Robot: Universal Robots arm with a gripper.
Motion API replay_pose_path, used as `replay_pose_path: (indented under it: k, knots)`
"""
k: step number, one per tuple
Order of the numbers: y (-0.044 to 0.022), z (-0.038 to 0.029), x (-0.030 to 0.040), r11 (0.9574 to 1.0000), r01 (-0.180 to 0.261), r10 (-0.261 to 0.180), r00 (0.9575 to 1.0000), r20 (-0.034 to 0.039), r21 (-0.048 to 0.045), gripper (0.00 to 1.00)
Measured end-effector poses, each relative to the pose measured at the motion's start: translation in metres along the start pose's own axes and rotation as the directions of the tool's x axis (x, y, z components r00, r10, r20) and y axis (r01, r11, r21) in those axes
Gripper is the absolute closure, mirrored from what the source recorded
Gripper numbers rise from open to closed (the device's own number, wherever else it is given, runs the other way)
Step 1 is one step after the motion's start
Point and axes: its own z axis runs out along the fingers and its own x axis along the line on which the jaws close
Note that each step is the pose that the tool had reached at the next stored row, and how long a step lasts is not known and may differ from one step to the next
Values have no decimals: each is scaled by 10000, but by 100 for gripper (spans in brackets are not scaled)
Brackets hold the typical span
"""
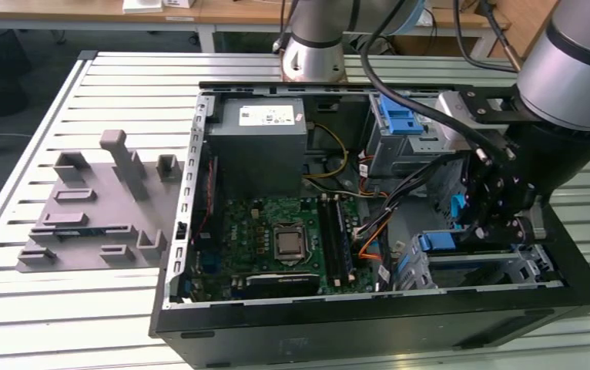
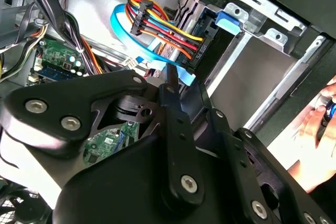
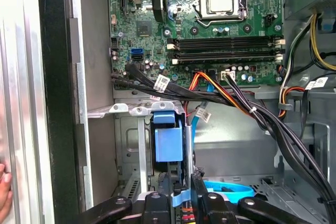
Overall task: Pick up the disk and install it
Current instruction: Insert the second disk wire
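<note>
Claw: the claw [image 3: 181, 195] sits at the top of the drive bay at the case's front corner, on the exterior view's right [image 1: 491, 231]. Its black linkage takes up the near part of the second wrist view [image 2: 176, 85]. It is part open.
Disk: the disk [image 3: 168, 142] stands on edge in the metal bay straight ahead of the claw, its blue carrier frame facing the camera. In the second wrist view its dark end [image 2: 205, 43] sits in the bay slot. In the exterior view its blue frame [image 1: 439, 241] shows just beside the claw.
Cables: a bundle of red, orange, yellow and black wires [image 2: 157, 27] and a flat blue ribbon cable [image 2: 126, 30] run to the disk's end. Whether they are fully plugged in is unclear.
Hand: a person's hand [image 2: 315, 129] rests outside the case wall, near the bay.
Motherboard: the green motherboard [image 3: 210, 35] lies flat on the case floor beyond the bay [image 1: 274, 239].
Arm: the silver arm [image 1: 583, 69] reaches down into the case from the exterior view's right.
Case: the black computer case [image 1: 377, 324] lies on its side, open on top.
Further in: a grey power supply box [image 1: 264, 142] sits at the far end, with a blue ridged clip [image 1: 398, 116] beside it.
Tabletop: the slatted tabletop [image 1: 120, 92] carries the case and, right beside it on the exterior view's left, a grey fixture [image 1: 89, 208].
</note>
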Motion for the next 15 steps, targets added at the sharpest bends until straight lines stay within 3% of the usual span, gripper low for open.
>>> replay_pose_path:
  k: [15]
  knots:
    - [-3, -80, 1, 10000, 0, 0, 10000, 0, 0, 69]
